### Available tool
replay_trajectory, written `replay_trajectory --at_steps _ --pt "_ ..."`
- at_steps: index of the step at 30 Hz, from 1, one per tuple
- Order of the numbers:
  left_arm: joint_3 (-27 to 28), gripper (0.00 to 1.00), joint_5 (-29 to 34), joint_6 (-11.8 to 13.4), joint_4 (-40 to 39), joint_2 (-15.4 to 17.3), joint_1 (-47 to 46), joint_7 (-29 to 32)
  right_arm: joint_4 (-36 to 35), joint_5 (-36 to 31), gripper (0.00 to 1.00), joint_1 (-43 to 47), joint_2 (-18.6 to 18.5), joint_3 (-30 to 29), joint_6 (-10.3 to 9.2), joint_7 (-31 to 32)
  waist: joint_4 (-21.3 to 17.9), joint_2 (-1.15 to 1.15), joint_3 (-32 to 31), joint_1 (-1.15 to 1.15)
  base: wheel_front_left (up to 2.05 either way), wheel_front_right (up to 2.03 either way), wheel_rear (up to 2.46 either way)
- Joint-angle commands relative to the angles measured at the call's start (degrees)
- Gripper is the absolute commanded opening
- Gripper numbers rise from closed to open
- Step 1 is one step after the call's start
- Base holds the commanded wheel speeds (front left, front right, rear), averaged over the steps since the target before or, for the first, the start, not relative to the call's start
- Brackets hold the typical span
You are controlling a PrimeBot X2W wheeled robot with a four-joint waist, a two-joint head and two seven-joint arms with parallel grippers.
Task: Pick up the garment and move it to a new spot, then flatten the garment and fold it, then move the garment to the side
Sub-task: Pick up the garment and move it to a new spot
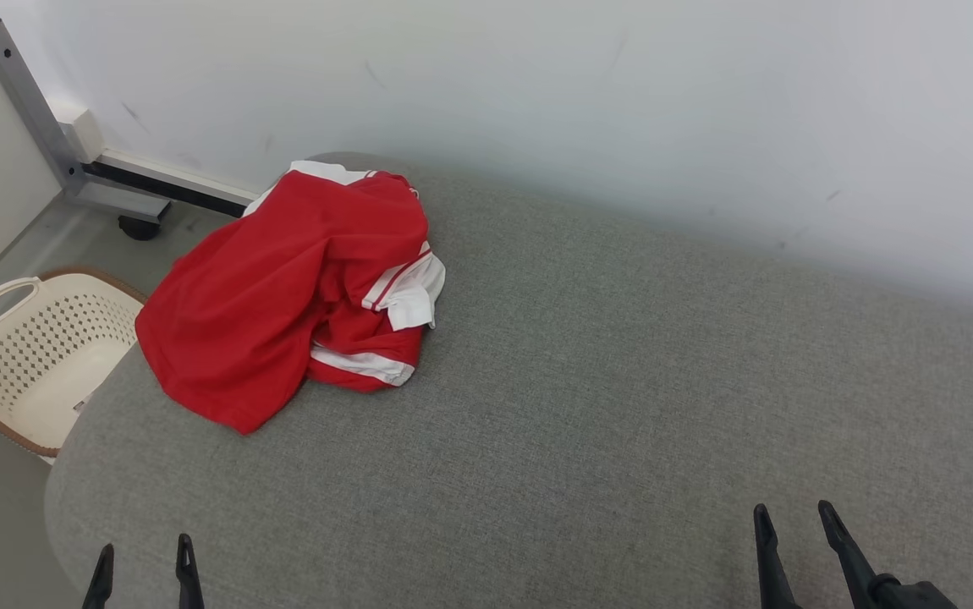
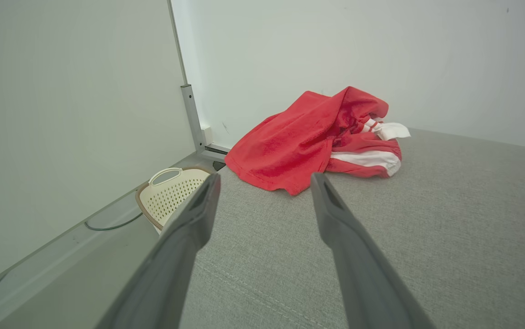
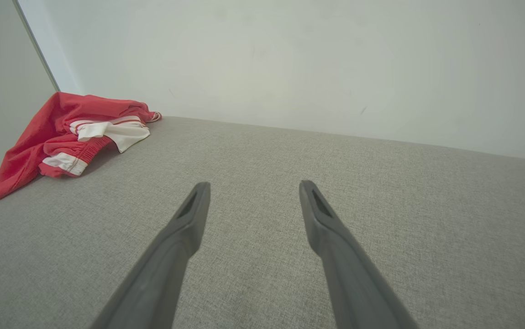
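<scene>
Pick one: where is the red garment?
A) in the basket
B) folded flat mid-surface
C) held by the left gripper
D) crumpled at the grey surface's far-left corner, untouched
D: the red garment lies bunched on the grey surface near its far-left corner, with the left gripper and right gripper both open, empty and short of it.

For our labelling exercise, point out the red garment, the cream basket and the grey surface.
red garment (image 1: pixel 266 313), head view, broad red panel.
cream basket (image 1: pixel 51 338), head view, perforated inner wall.
grey surface (image 1: pixel 622 381), head view, bare middle stretch.
</scene>
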Motion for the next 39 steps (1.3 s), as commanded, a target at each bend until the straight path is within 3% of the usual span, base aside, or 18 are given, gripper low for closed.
replay_trajectory --at_steps 1,11,23,31,39 --pt "0.0 1.0 -0.2 0.25 -0.36 -0.04 0.72 -0.25 0.13 -0.25 1.0 0.17 -0.07 0.12 0.19 0.01 -0.09 0.0 -0.02 0.0 0.0 0.0 0.0" --pt "-0.29 1.0 -1.33 0.03 -0.1 -0.04 -1.77 -0.25 0.36 -0.52 1.0 -0.91 -0.06 0.9 0.19 0.01 -2.55 0.0 0.65 0.0 0.0 0.0 0.0" --pt "3.43 1.0 -0.54 -3.01 2.89 1.45 -12.08 -0.25 -0.3 -1.42 1.0 -3.78 -0.07 1.84 0.19 0.0 -11.16 0.0 4.34 0.0 0.0 0.0 0.0" --pt "7.78 1.0 -1.33 -4.05 6.04 5.22 -22.59 -0.25 -1.13 -0.91 1.0 -7.27 -0.05 1.23 0.19 0.01 -18.37 0.0 9.9 0.0 0.0 0.0 0.0" --pt "10.69 1.0 -2.67 -4.35 14.79 10.25 -31.91 -0.24 -1.63 1.15 1.0 -10.56 -0.06 0.94 0.19 0.01 -23.56 0.0 14.61 0.0 0.0 0.0 0.0"
